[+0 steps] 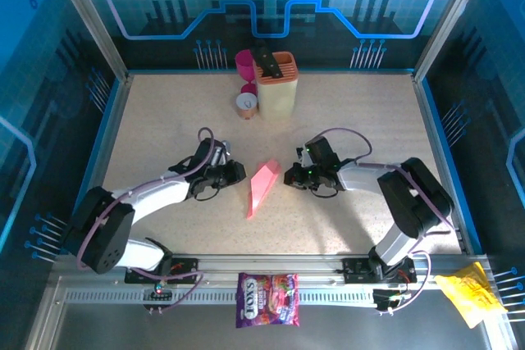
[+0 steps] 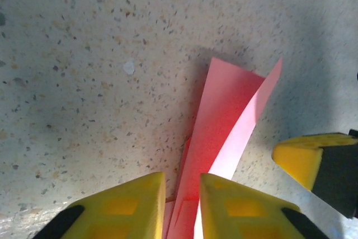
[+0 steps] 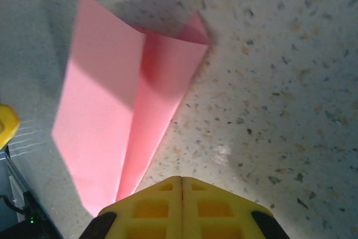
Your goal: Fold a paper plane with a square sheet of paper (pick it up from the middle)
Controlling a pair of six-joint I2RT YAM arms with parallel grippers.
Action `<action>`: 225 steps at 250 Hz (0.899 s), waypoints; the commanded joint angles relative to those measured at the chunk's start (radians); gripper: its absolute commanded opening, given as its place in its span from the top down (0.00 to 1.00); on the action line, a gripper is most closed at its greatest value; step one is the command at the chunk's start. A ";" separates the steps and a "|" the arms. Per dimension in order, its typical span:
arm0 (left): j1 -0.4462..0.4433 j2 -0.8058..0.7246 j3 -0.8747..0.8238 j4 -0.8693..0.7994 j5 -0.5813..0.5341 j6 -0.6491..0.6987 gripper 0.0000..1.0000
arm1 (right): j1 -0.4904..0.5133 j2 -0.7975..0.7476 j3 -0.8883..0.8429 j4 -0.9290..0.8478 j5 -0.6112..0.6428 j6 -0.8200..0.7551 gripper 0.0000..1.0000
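The square sheet of paper is folded into a narrow pink paper plane (image 1: 262,188) lying on the speckled table between the two grippers. In the left wrist view the paper plane (image 2: 224,116) runs up from between my fingers. My left gripper (image 1: 240,173) (image 2: 183,180) stands open by a narrow gap with nothing inside that gap. My right gripper (image 1: 291,176) (image 3: 182,180) is shut on nothing, just right of the paper plane (image 3: 112,110). One of its yellow fingers (image 2: 302,158) shows beside the plane.
At the back of the table stand a beige holder (image 1: 276,84), a magenta cup (image 1: 244,61) and a small round can (image 1: 246,104). A purple candy bag (image 1: 267,299) lies on the front rail. A yellow bag (image 1: 469,294) lies at the front right.
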 commanded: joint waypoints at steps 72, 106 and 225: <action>-0.011 0.157 0.091 -0.078 0.068 0.048 0.77 | 0.058 0.139 -0.004 0.149 -0.002 0.069 1.00; -0.049 0.202 0.128 -0.075 0.079 0.057 0.75 | 0.058 0.156 -0.002 0.152 -0.005 0.070 1.00; -0.172 0.210 0.165 0.038 0.114 0.021 0.64 | 0.058 0.230 -0.021 0.176 -0.009 0.075 1.00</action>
